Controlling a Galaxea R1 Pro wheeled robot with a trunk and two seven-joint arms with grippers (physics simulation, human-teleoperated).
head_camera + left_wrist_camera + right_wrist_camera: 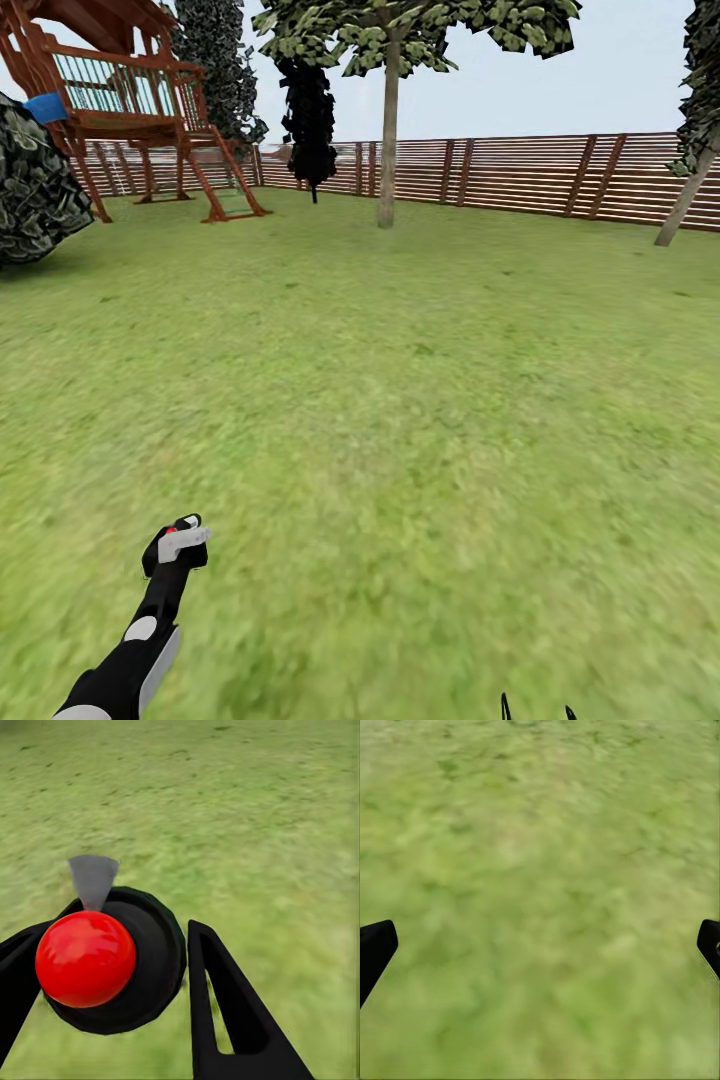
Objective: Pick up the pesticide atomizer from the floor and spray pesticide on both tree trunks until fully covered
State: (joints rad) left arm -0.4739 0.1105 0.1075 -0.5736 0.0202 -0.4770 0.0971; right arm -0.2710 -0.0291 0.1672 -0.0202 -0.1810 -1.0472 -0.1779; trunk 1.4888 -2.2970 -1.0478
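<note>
You had the left gripper (pixel 112 967) pinched on the pesticide atomizer (pixel 112 960), its red cap (pixel 85 958) and grey nozzle (pixel 93 879) held above the lawn (pixel 400 400). Your right gripper (pixel 540 945) hung spread wide over grass. 2 tree trunks (pixel 388 140) (pixel 685 200) stood well ahead, near the fence (pixel 520 175).

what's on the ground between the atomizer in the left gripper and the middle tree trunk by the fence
Only bare lawn, as the head view shows. The left gripper holds the atomizer, and open grass runs to the trunk.
</note>
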